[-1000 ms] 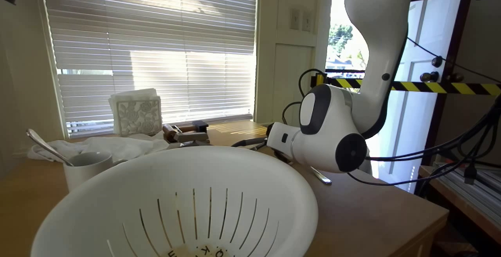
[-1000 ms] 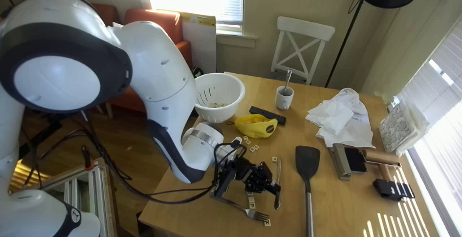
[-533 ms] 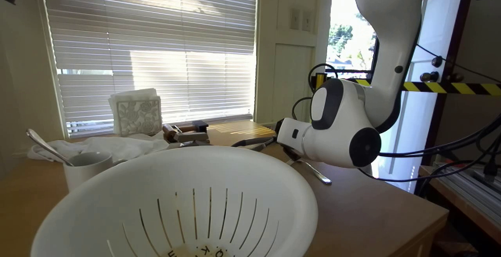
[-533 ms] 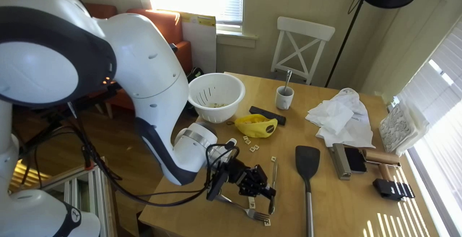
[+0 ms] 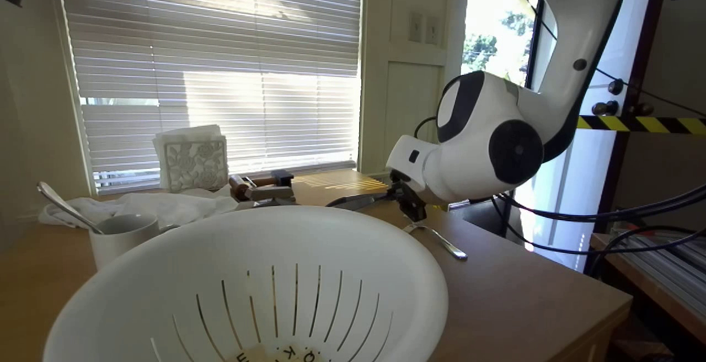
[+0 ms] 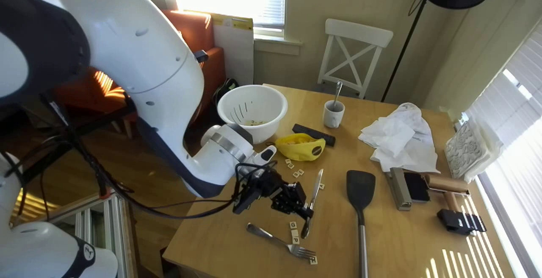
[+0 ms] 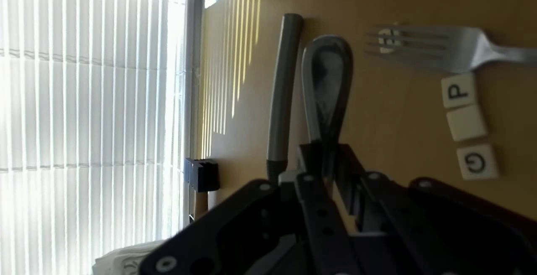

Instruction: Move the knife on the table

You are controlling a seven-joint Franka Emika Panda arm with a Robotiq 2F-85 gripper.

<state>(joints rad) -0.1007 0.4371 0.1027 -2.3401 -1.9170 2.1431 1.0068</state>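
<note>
The silver knife (image 6: 316, 187) shows in an exterior view, its blade pointing toward the back of the table and its rounded handle end toward the front. My gripper (image 6: 309, 212) is shut on the knife near its handle and seems to hold it a little above the wooden table (image 6: 406, 244). In the wrist view the handle (image 7: 327, 69) sticks out past the fingertips, and the gripper (image 7: 327, 153) pinches it; the blade is hidden there by the fingers. In an exterior view the gripper (image 5: 413, 216) is above the tabletop (image 5: 529, 296), partly behind the wrist.
A fork (image 6: 275, 240) and letter tiles (image 6: 295, 236) lie in front of the gripper. A black spatula (image 6: 360, 189) lies to the right. A yellow pouch (image 6: 300, 148), a white colander (image 6: 262, 129), a mug (image 6: 333, 119) and white cloth (image 6: 402, 138) are further back.
My gripper has risen and moved toward the robot's side with the knife in it. The knife has turned slightly, and its blade now passes beside the tile near its tip.
</note>
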